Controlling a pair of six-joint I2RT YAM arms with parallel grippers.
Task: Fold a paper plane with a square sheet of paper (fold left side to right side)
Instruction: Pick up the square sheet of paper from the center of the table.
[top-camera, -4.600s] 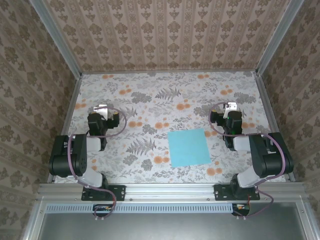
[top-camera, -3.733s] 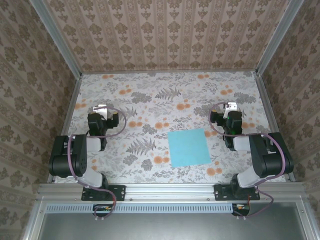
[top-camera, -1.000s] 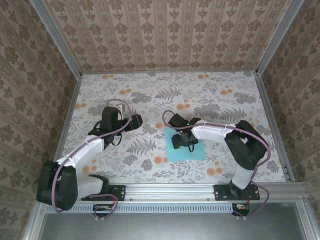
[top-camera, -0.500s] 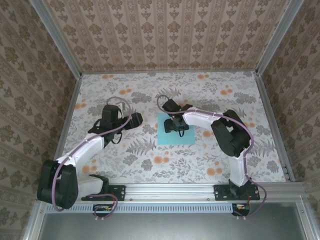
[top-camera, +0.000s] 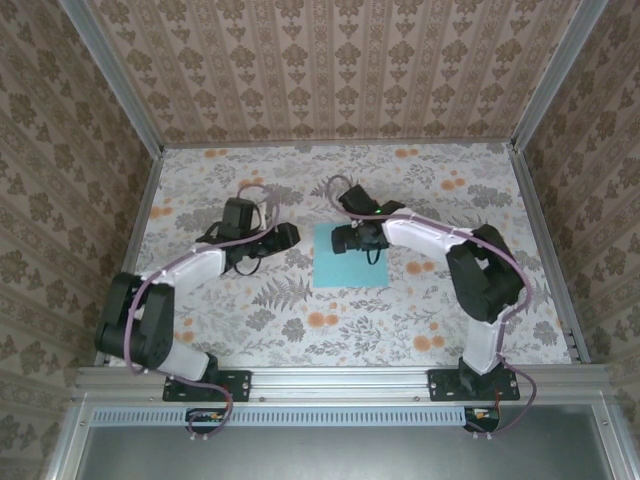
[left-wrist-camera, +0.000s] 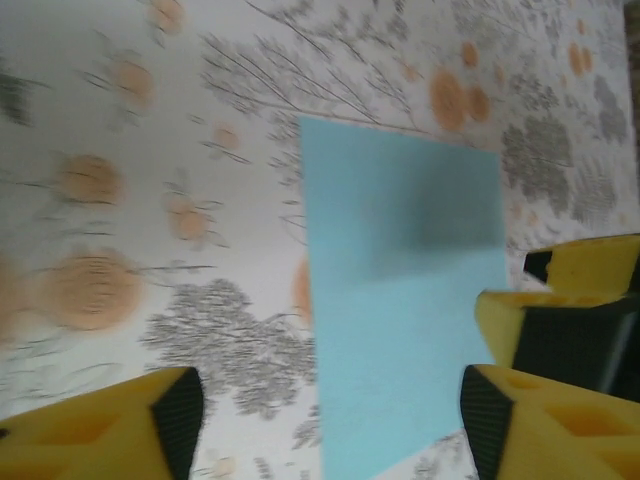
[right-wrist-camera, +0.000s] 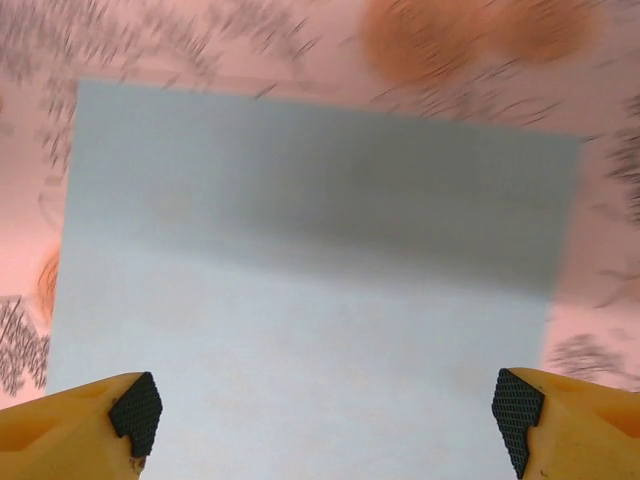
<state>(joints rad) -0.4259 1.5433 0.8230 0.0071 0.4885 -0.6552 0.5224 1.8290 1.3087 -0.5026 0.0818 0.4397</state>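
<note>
Paper sheet flat on tabletop

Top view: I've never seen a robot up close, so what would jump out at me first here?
The light-blue square sheet of paper lies flat mid-table, bright against the floral tabletop. The right claw hangs open over the sheet's far part. The left claw, also open, points at the sheet's left edge from just beside it.
</note>
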